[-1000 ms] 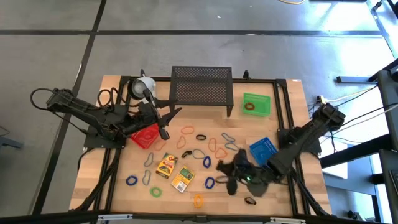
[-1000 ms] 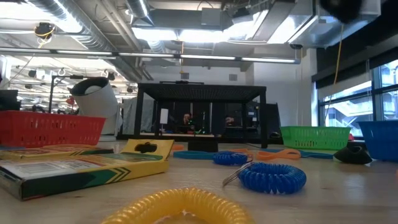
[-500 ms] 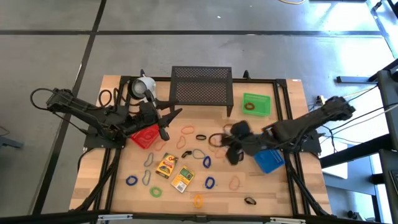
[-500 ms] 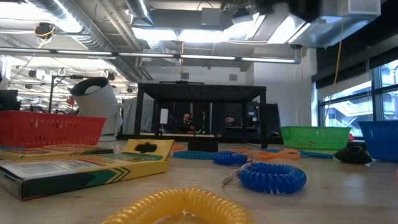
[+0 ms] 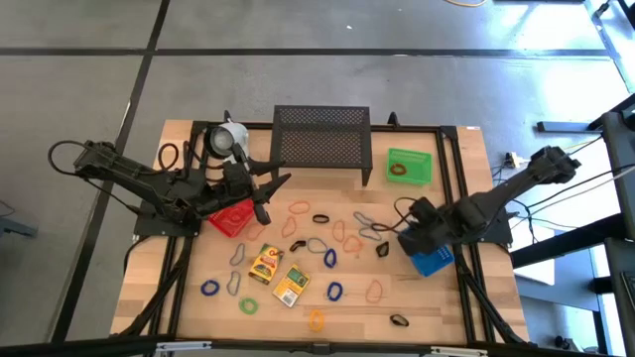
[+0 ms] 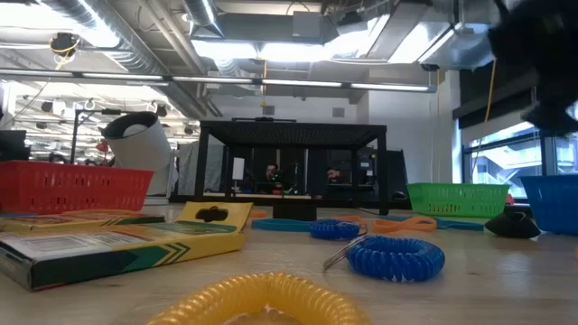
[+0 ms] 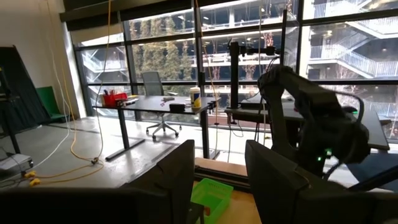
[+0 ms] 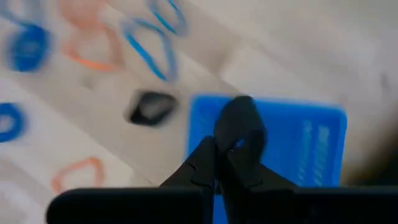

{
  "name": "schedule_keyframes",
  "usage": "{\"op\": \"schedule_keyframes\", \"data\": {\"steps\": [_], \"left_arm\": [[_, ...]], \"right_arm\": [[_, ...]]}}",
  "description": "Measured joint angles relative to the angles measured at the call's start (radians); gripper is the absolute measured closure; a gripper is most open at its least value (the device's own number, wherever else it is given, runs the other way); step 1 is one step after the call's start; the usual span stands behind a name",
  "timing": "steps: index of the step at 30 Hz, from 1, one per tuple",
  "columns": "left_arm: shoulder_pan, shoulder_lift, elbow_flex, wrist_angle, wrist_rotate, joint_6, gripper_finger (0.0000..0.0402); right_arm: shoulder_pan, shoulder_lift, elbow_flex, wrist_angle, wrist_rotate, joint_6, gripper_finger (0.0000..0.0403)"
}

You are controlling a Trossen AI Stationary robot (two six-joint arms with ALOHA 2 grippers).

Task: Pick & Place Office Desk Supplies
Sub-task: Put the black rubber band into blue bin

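Over the blue bin (image 5: 429, 255), I have the right gripper (image 8: 231, 155) with jaws pinching a small dark loop (image 8: 239, 122). If I release early, or the loop clings, it could drop onto the table (image 5: 437, 297) beside the dark clip (image 8: 151, 107).

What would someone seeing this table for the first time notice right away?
Most striking is the scatter of coloured loops across the middle of the wooden table, with two yellow packets among them. The right tool hangs shut on a small dark bit over the blue bin. The left tool waits open above the red bin.
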Motion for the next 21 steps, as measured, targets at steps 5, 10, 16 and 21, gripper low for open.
{"op": "schedule_keyframes", "data": {"steps": [5, 10, 16, 21], "left_arm": [[0.0, 0.0, 0.0, 0.003, 0.0, 0.0, 0.0265], [0.0, 0.0, 0.0, 0.003, 0.0, -0.047, 0.0265], [0.0, 0.0, 0.0, 0.004, 0.0, -0.069, 0.0265], [0.0, 0.0, 0.0, 0.003, 0.0, -0.07, 0.0265]], "right_arm": [[0.016, 0.0, -0.128, 0.131, -0.089, 0.044, 0.0389], [0.018, 0.0, -0.174, 0.198, -0.106, 0.016, 0.0389], [0.017, 0.0, -0.18, 0.179, -0.128, 0.012, 0.0369], [0.017, 0.0, -0.18, 0.178, -0.131, -0.022, 0.0326]]}}
